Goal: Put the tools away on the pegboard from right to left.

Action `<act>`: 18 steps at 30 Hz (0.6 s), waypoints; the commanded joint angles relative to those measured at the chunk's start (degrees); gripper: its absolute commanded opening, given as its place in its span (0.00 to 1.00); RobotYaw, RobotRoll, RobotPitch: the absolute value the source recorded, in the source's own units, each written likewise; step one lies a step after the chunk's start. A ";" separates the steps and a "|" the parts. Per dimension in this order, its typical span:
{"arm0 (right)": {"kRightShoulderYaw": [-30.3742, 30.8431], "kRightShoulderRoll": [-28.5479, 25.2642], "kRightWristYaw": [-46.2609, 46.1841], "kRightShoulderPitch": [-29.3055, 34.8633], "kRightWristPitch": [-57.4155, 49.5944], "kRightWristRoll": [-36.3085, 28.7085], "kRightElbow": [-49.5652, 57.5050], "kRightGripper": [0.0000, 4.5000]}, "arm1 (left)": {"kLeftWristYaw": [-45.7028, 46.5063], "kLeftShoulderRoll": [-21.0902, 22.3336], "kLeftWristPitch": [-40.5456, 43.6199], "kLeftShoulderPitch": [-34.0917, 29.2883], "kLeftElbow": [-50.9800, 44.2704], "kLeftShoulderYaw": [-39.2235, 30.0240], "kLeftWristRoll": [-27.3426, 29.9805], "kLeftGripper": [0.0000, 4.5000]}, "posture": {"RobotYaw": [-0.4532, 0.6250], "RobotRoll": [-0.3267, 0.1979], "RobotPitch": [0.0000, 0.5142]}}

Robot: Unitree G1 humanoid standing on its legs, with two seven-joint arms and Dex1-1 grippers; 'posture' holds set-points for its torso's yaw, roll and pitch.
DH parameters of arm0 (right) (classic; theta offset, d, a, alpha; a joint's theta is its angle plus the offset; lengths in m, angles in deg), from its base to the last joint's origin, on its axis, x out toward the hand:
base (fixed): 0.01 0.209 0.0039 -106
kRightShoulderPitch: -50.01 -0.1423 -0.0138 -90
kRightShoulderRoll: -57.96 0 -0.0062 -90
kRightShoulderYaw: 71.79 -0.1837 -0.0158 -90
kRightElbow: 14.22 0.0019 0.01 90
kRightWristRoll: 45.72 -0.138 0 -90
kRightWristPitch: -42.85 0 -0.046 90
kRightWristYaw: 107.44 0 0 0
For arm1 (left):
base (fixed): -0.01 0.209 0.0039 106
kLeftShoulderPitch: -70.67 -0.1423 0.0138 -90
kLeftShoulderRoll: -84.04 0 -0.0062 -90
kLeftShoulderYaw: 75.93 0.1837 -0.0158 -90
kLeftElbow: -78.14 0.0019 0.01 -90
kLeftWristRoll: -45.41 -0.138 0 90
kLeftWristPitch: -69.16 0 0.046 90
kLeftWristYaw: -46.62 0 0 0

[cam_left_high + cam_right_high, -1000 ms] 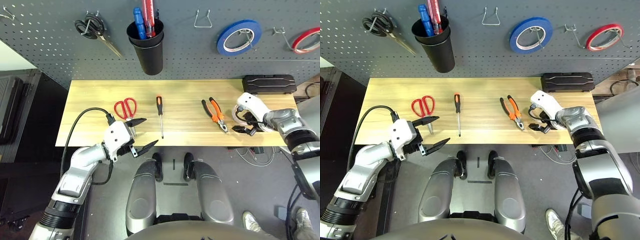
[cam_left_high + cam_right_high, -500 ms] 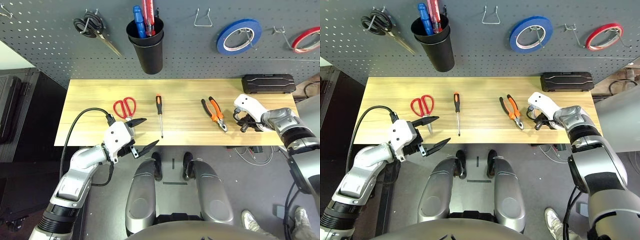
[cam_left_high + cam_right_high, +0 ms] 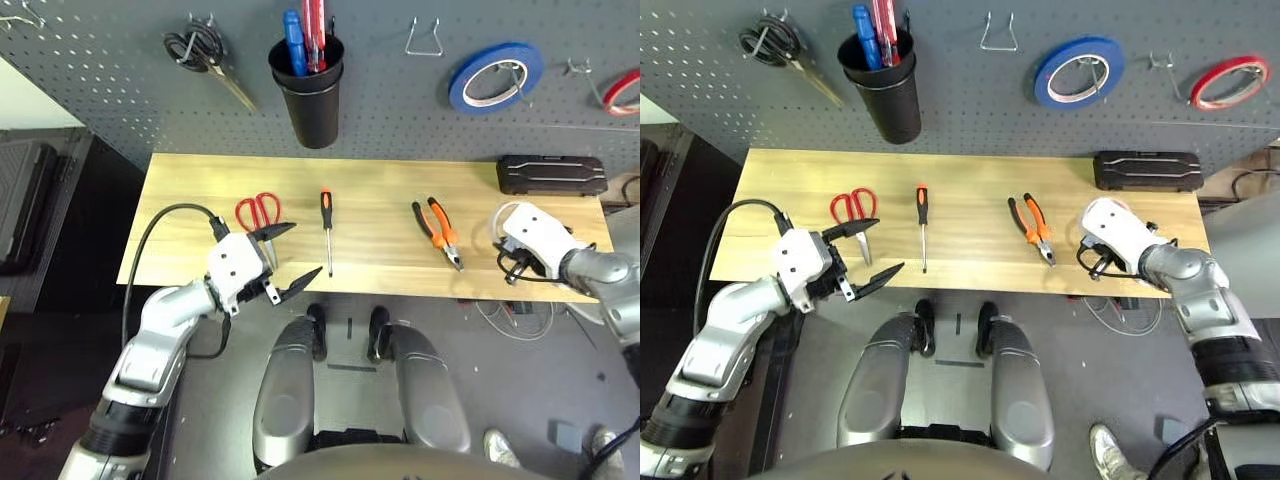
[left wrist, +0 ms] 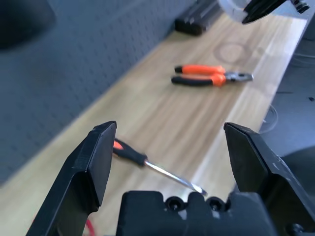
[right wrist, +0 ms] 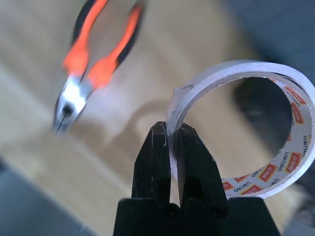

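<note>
My right gripper (image 5: 171,129) is shut on the rim of the whitish tape roll (image 5: 294,164), holding it just above the wooden table (image 3: 380,255) near its right front corner. The orange-and-black pliers (image 3: 437,228) lie to its left. The black-orange screwdriver (image 3: 326,215) lies mid-table, and the red-handled scissors (image 3: 255,212) lie further left. My left gripper (image 3: 297,250) hangs open at the front edge, between the scissors and the screwdriver, holding nothing. The dark grey pegboard (image 3: 120,80) rises behind the table.
The pegboard carries black scissors (image 3: 200,55), a black cup of tools (image 3: 312,95), a bare wire hook (image 3: 424,38), a blue tape roll (image 3: 495,77) and a red tape roll (image 3: 625,88). A black case (image 3: 550,173) lies at the table's back right.
My right gripper has closed on the tape roll and lifted it. The head view has shifted. My left arm has barely moved.
</note>
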 commanded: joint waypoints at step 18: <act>-8.10 5.16 -11.57 -6.02 34.19 -5.36 -14.23 0.00 | -0.60 -2.45 2.22 6.40 -5.11 -1.07 8.26 1.00 | 0.43 0.62 0.33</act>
